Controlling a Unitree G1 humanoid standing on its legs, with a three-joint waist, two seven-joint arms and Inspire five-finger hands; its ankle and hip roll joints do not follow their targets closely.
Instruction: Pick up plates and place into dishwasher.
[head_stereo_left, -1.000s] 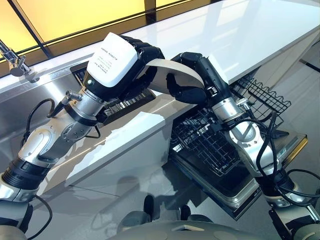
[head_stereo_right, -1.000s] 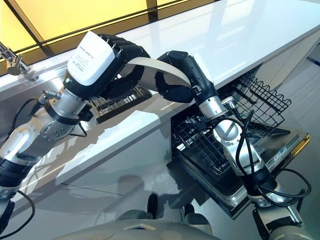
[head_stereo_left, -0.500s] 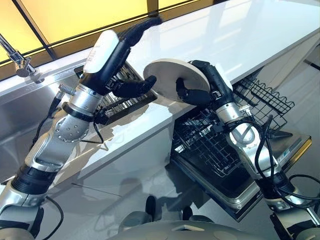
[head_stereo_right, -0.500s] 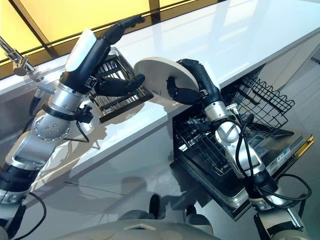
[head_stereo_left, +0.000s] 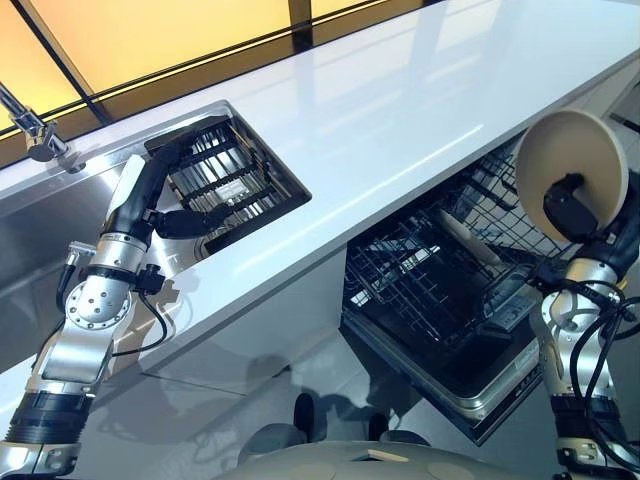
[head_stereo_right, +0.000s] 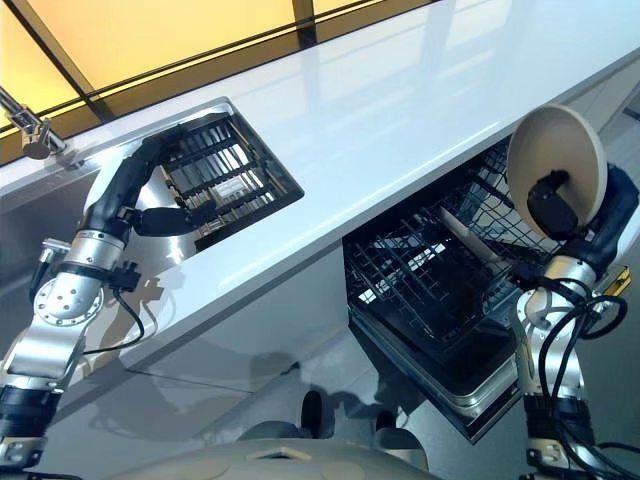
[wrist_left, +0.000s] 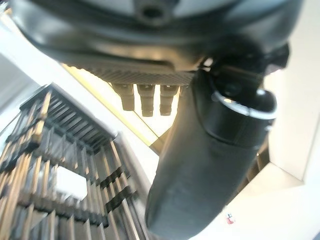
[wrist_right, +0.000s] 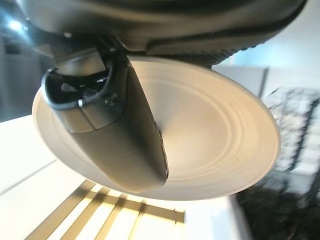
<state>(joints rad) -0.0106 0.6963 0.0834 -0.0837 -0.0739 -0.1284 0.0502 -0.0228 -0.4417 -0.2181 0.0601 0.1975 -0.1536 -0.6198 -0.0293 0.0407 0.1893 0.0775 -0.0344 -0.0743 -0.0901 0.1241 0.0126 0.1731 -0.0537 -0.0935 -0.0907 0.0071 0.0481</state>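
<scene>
At about nine o'clock in the head camera's view, the robot's left hand reaches over the near edge of a dark slatted drying rack sunk into the white countertop, its fingers straight and relaxed and its thumb stuck out sideways, with nothing in its grasp; a metal tap stands at ten o'clock beside the steel sink. Toward four o'clock, under the counter's front edge, the dishwasher stands open with its black wire basket pulled out over the lowered door. At three o'clock the right hand holds a round beige plate upright on its edge above the right end of that basket, clear of the wires, thumb pressed on the plate's face and fingers wrapped behind its rim.
</scene>
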